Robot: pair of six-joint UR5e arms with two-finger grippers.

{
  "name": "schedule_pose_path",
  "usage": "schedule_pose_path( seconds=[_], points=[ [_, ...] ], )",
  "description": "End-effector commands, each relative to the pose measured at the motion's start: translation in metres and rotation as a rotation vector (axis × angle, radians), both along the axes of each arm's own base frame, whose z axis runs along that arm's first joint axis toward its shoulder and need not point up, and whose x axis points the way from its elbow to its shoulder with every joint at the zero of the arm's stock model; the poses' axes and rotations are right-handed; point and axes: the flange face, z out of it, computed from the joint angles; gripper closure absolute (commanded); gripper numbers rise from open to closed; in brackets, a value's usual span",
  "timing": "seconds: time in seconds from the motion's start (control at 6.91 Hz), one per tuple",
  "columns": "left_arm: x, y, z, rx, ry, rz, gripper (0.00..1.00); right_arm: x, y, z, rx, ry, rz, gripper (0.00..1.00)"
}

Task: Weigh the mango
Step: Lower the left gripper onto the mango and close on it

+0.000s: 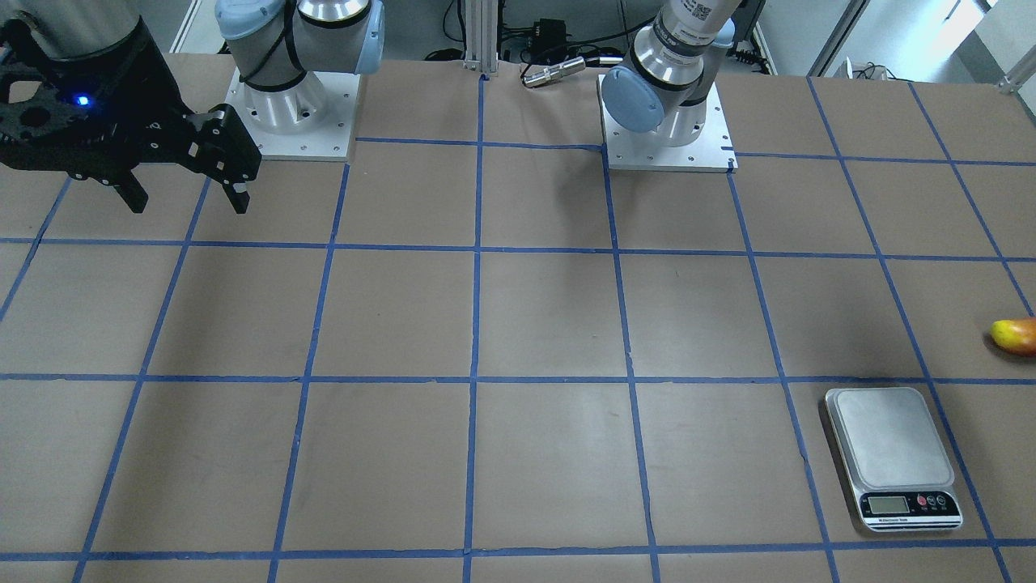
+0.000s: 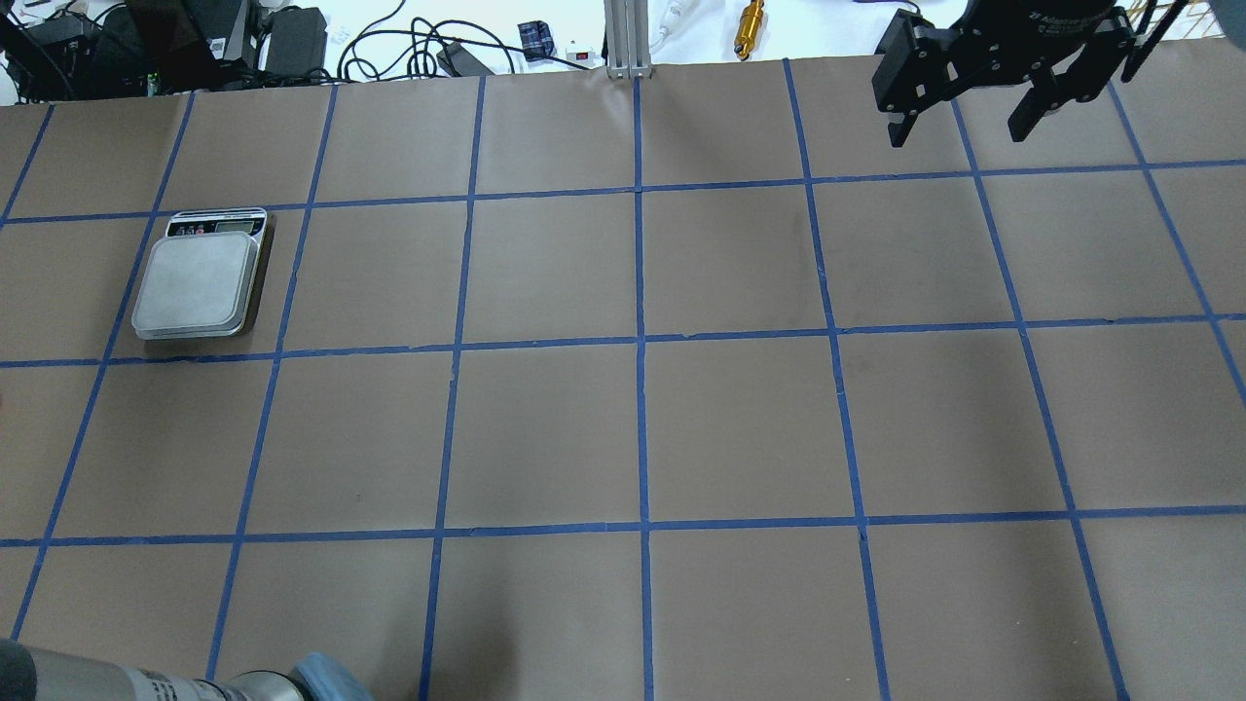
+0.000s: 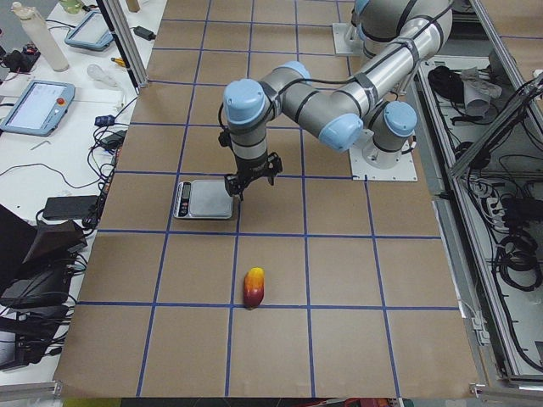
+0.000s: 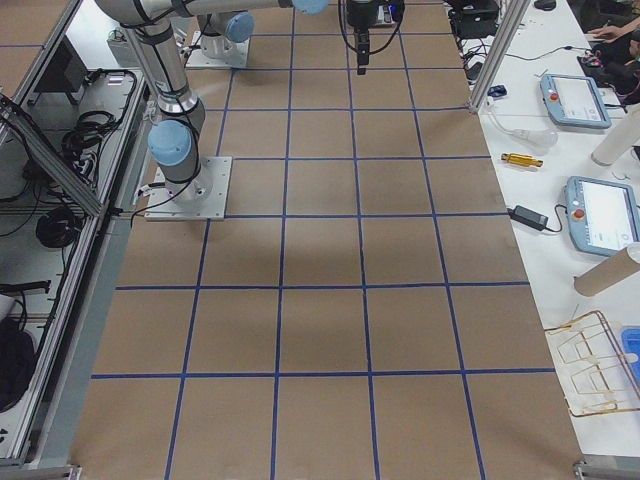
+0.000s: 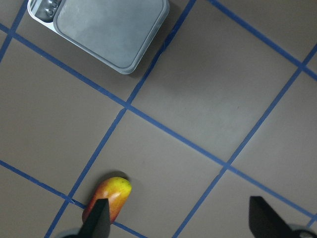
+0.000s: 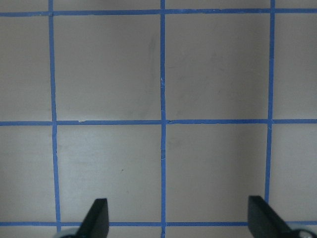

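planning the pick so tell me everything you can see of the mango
The mango is a small oblong fruit with smooth skin, yellow at one end blending to red-orange at the other. It lies on its side on the brown paper-covered table, its red end at a blue tape line and its yellow end pointing toward the scale, which sits apart from it. Nothing grips it: the left pincer hangs open above, not touching it.
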Motion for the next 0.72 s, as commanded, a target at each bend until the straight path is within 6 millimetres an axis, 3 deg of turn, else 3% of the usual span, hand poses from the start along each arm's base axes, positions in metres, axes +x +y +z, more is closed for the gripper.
schedule_pose_path(
  seconds=[0.0, 0.29, 0.58],
  points=[
    [0.067, -0.003, -0.063, 0.001, 0.001, -0.187, 0.00, 0.000, 0.000, 0.000, 0.001, 0.000, 0.000, 0.00],
    [0.109, -0.011, -0.115, 0.007, 0.003, -0.348, 0.00, 0.000, 0.000, 0.000, 0.001, 0.000, 0.000, 0.00],
    [0.134, -0.014, -0.160, 0.016, 0.009, -0.450, 0.00, 0.000, 0.000, 0.000, 0.001, 0.000, 0.000, 0.00]
  ],
)
